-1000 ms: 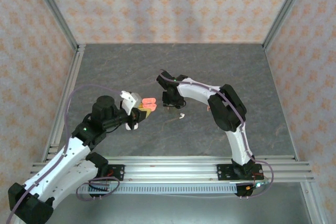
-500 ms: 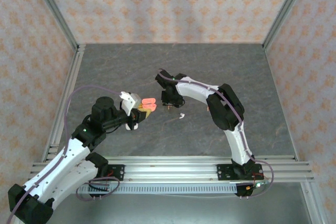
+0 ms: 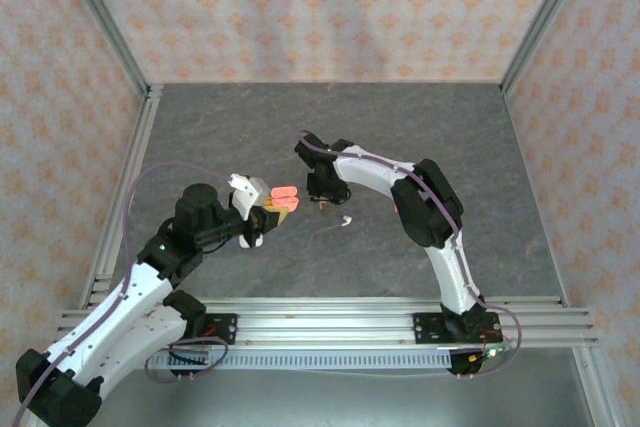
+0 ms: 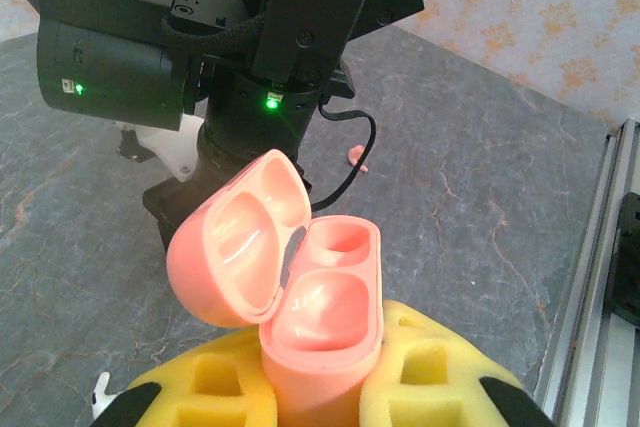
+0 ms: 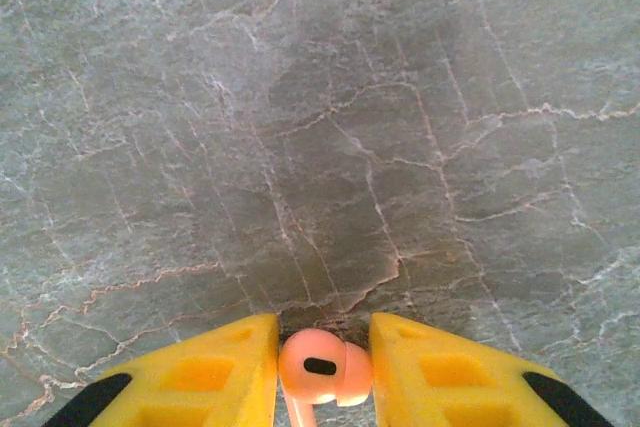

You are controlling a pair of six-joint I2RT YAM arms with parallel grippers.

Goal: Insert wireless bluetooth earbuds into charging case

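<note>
Two grippers over open table (image 3: 450,127)
Left gripper (image 3: 268,215) clamped the open case (image 4: 320,297); right gripper (image 3: 322,199), reaching inward, still open around an earbud (image 5: 318,367)

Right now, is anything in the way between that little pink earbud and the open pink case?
Nothing visible. The right tool is open around the pink earbud; bare table lies between it and the charging case held open in the left tool.
</note>
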